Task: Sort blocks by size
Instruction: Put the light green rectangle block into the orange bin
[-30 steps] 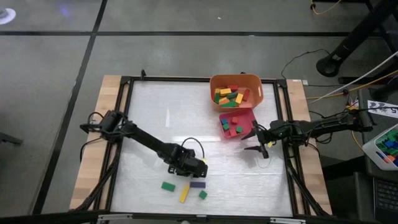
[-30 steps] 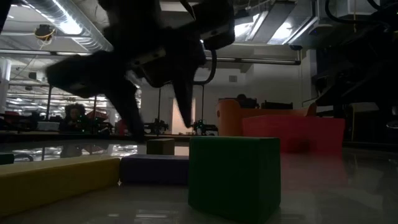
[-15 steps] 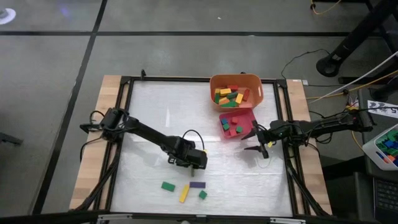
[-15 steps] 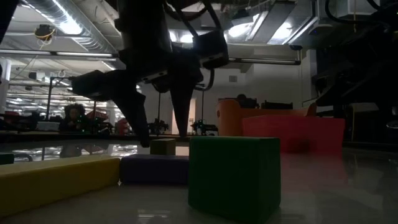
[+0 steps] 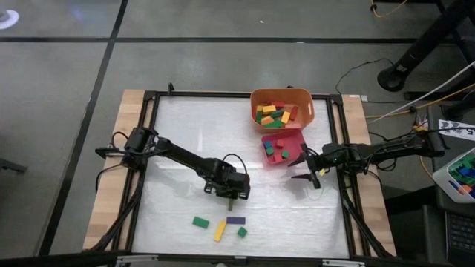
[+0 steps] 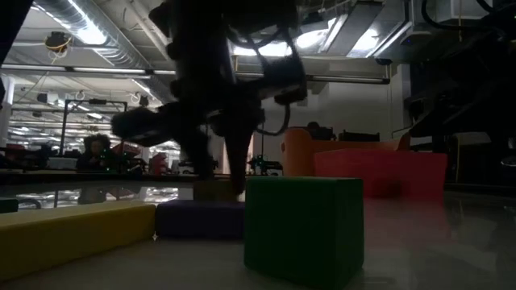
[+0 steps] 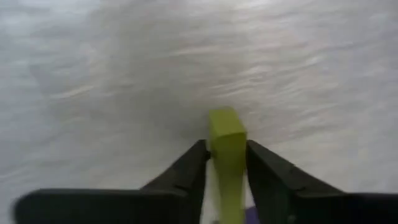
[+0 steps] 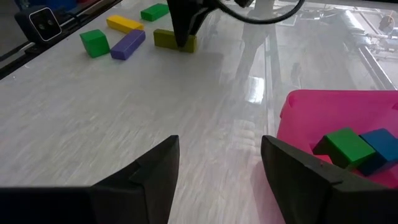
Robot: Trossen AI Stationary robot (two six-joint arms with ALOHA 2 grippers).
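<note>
My left gripper point(image 5: 232, 196) stands over an olive-yellow short bar point(image 7: 225, 129) in the middle of the table and is shut on it. The bar also shows in the right wrist view point(image 8: 169, 39) and in the low view point(image 6: 211, 190), lying flat on the table. Nearer the front edge lie a green bar point(image 5: 200, 222), a yellow bar point(image 5: 220, 231), a purple bar point(image 5: 236, 220) and a green cube point(image 5: 242, 232). My right gripper point(image 5: 306, 169) is open and empty, beside the pink tray. My left gripper pinches the olive-yellow bar's two long sides point(image 7: 215, 153) between its two fingers point(image 7: 190, 169), close to one end of the bar point(image 8: 186, 42). The fingers come from above, pointing down. The bar lies flat with its underside on the table.
An orange bin point(image 5: 256, 99) with several blocks stands at the far edge, right of the middle. A pink-red square tray point(image 5: 300, 141) with a few small cubes sits just in front of it. The table's surface is white.
My left gripper has gone from the block cluster toward the table's far edge, come down over the olive-yellow bar and shut on its sides. The bar has stayed on the table.
</note>
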